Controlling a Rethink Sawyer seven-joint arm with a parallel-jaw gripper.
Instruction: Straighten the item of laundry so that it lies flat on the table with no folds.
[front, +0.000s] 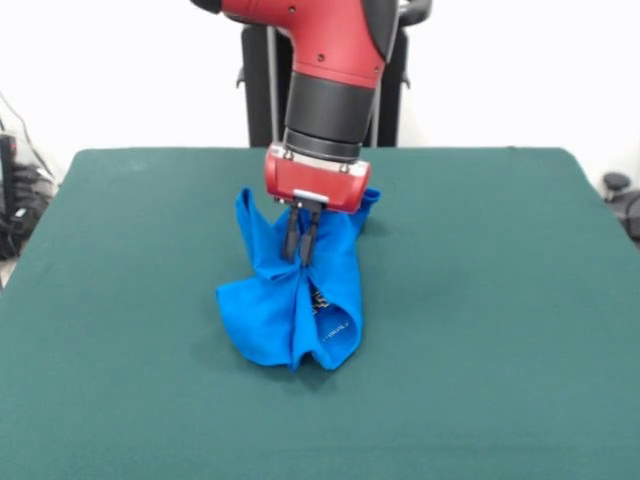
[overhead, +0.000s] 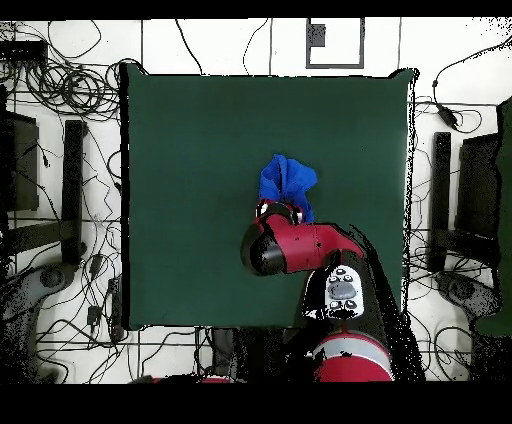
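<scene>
The blue T-shirt (front: 295, 300) sits near the middle of the green bench (front: 480, 300), gathered into a tall crumpled bundle and not flat at all. In the front view its upper part is drawn up in a peak and the lower part spreads on the bench in several thick folds. The end effector (front: 301, 240) stands directly above this peak, and its 2 dark fingers (front: 291, 238) are pressed together on a ridge of the cloth, so the shirt hangs from them while its bottom rests on the felt.

The relation that matters is vertical: the shirt lies straight below the end effector, and the long axis of the bundle runs from the pinch point down and toward the camera in the front view. In the overhead view the cloth shows just beyond the red arm (overhead: 300, 245), on the side away from the robot base. I judge that the next move needs a pull along this axis to open the folds.

A little white print shows on 1 lower fold, but it cannot be read here.
</scene>
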